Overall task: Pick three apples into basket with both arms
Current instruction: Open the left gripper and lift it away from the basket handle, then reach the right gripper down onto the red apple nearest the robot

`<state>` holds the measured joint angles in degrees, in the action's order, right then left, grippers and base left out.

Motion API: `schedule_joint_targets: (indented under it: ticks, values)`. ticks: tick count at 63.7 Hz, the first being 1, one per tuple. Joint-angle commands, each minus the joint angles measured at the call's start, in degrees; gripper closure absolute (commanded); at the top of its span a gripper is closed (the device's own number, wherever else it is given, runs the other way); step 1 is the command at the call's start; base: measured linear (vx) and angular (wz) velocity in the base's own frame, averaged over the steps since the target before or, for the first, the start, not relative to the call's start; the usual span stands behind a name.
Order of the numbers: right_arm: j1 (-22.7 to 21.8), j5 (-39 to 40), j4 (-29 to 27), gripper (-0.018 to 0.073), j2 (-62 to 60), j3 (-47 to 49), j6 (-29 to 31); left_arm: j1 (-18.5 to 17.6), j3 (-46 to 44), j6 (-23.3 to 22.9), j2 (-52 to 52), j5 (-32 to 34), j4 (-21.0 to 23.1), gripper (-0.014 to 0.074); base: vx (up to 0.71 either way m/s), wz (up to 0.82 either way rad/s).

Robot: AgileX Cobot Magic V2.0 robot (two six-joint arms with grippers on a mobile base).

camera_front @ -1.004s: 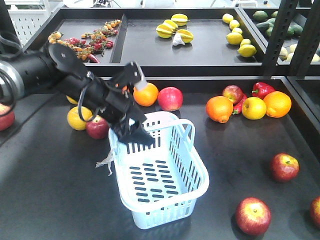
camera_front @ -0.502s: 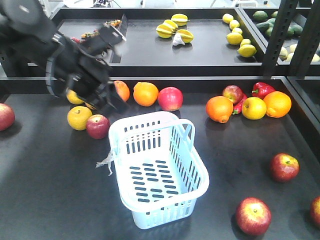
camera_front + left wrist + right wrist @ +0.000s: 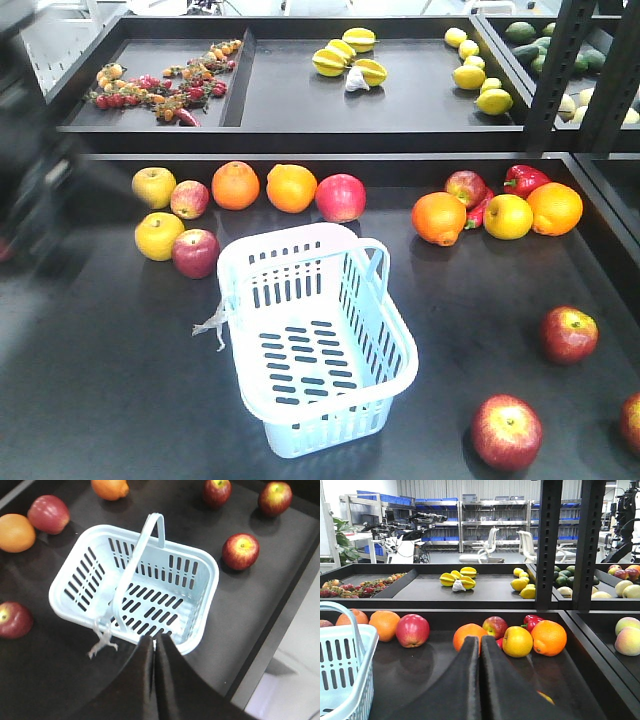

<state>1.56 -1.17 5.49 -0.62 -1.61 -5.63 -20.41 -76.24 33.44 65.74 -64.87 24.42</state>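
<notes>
In the front view the left arm has pulled back to the left edge of the frame, where it is only a dark blur. Half a second ago it hung over the back row of fruit at upper left. That row now shows in full: a yellow fruit, a small apple, two oranges and a red apple.

The basket stands unmoved at the centre of the desk, its slotted floor fully visible. The apples still lie on the desk at lower right, well apart from the basket.

In the left wrist view the left pincer is closed on nothing, tips touching, above the basket's near rim. The right pincer is likewise closed and holds nothing, with the basket at the lower left of its frame.
</notes>
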Motion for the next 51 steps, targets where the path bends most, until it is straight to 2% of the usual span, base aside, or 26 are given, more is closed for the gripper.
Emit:
schedule_joint_targets:
  ticks: [1,4,10,20,27,42,46,51]
  values:
    - [-0.3,4.1,0.3,0.0564,-0.6,-0.9,0.1,-0.2,7.6,-1.7,-9.3,9.7,2.1,0.0604,0.00,0.00]
    - [-0.3,4.1,0.3,0.0564,-0.6,-0.9,0.1,-0.2,12.8,-2.2,-13.5,12.9,2.1,0.0604,0.00,0.00]
    - [-0.3,4.1,0.3,0.0564,-0.6,-0.9,0.1,-0.2,23.1,-6.1,-21.5,18.5,2.1,0.0604,0.00,0.00]
    - [-0.3,4.1,0.3,0.0564,-0.6,-0.9,0.1,-0.2,38.9,-10.7,-32.9,25.2,2.3,0.0604,0.00,0.00]
    - [-0.3,4.6,-0.5,0.0564,-0.6,-0.9,-0.8,-0.2,47.2,-11.6,-38.5,28.8,2.1,0.0604,0.00,0.00]
    - [-0.3,11.3,-16.3,0.0564,-0.6,0.6,-16.1,-0.2,53.2,-11.7,-42.8,34.2,3.8,0.0604,0.00,0.00]
    - [-0.3,9.8,-17.9,0.0564,-0.6,3.5,-18.5,-0.2,53.2,-11.7,-42.7,34.3,3.7,0.0604,0.00,0.00]
    - [-0.3,5.7,-17.1,0.0564,-0.2,8.7,-17.9,-0.2,53.2,-11.6,-42.7,34.5,3.6,0.0604,0.00,0.00]
